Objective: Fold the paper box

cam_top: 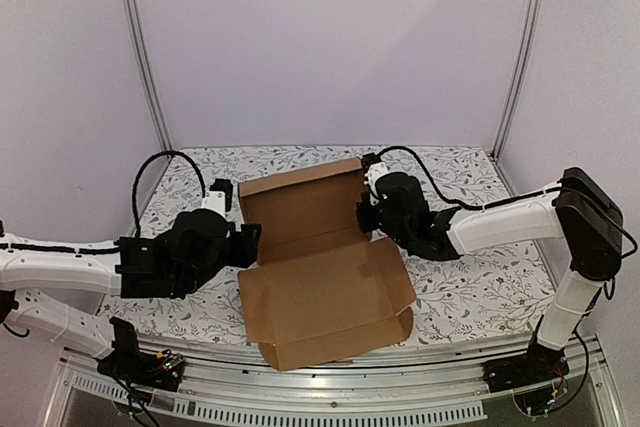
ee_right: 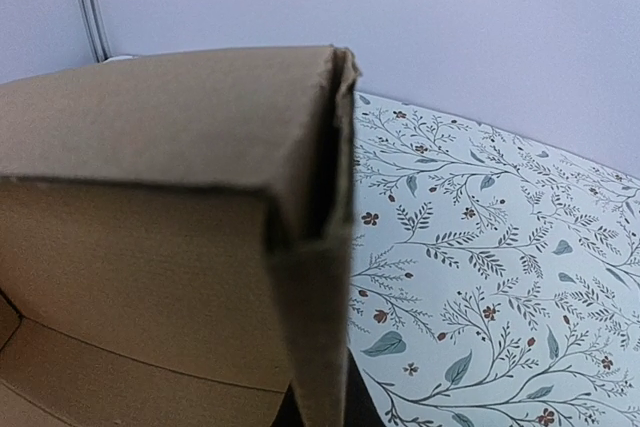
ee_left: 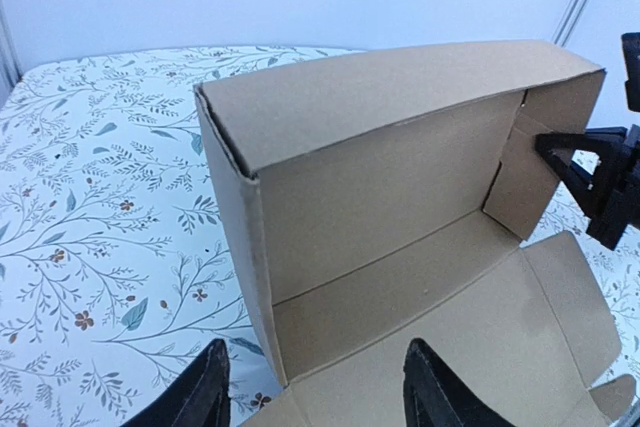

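The paper box, plain brown cardboard, lies in the middle of the table with its back wall standing up and its front panel flat. My left gripper is at the box's left end. In the left wrist view the left gripper is open, one of its fingers outside the left wall and the other over the box floor, neither touching cardboard. My right gripper is shut on the box's right end wall, whose edge fills the gap and hides most of the right gripper.
A floral cloth covers the table. Pale enclosure walls and two metal posts stand behind. An aluminium rail runs along the near edge, just past the box's front flap.
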